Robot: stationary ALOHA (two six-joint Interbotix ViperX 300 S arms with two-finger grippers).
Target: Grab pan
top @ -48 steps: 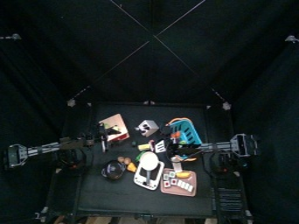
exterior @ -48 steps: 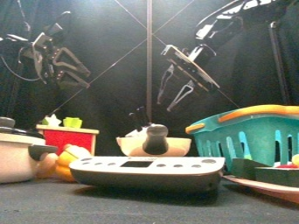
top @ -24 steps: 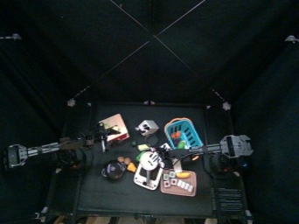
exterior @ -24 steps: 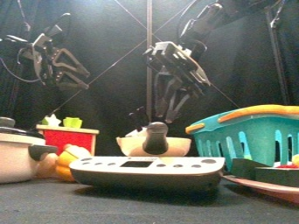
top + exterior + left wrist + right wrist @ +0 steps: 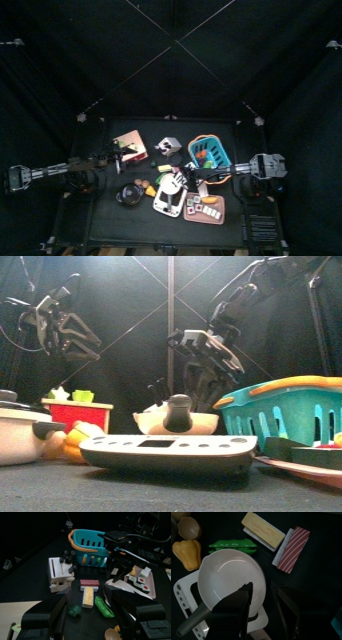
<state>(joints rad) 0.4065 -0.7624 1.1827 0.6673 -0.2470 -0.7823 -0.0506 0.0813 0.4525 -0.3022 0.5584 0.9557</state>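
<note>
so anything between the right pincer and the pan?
Nothing visible. In the right wrist view the open right pincer hangs directly over the round white pan, which sits on the white scale, its jaws framing the rim with only air between.

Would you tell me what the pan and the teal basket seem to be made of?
The pan looks like metal or plastic with a smooth, glossy cream coating inside, judging by its even sheen; which one is unclear. The teal basket looks like moulded plastic: uniform colour, slotted walls, thick rounded rim.
</note>
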